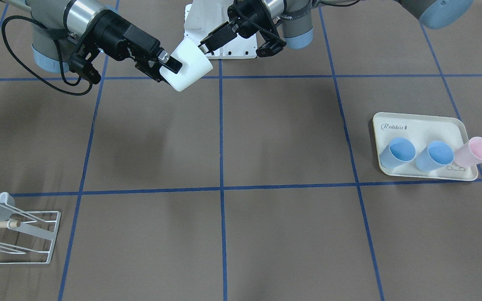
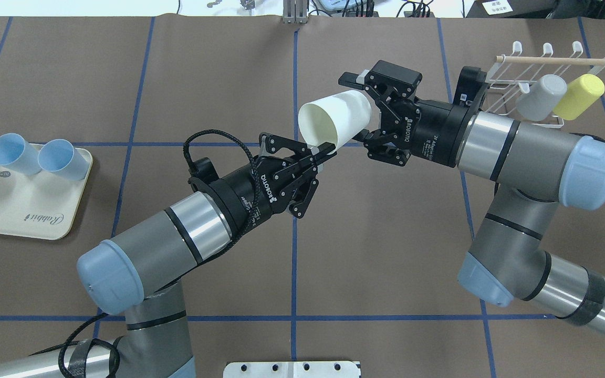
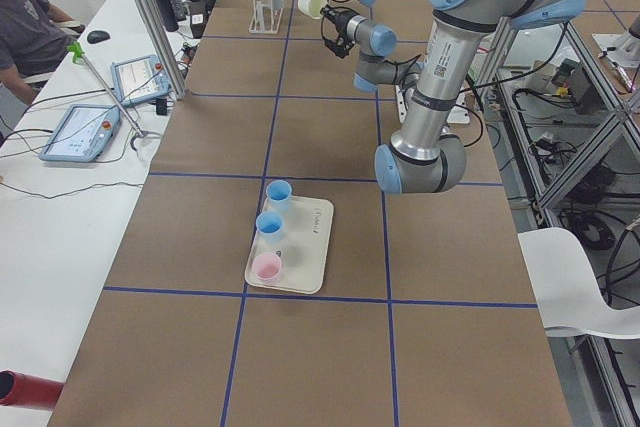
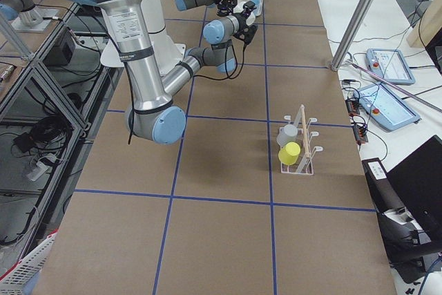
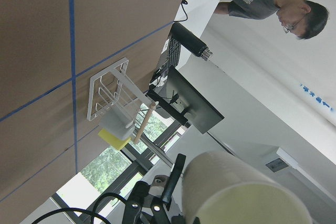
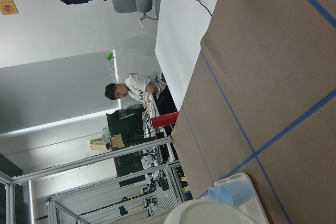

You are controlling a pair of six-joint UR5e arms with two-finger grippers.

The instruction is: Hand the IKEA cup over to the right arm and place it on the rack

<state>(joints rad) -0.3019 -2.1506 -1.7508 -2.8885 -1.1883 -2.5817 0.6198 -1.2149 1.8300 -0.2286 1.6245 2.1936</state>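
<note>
ROBOTIQ-marked left jaws alone grip white cup (image 2: 336, 122) (tray (image 2: 14, 202) reads "Rabbit").

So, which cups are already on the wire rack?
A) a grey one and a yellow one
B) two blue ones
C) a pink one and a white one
A: the wire rack carries a grey cup and a yellow cup, side by side.

My right hand (image 2: 360, 108) looks matt black plastic; the cup (image 2: 334, 123) smooth, matt white plastic. The surface (image 2: 386, 236) is dull brown paper. The rack (image 1: 34, 230) is white coated wire, its dowel (image 2: 549, 61) bare wood.
</note>
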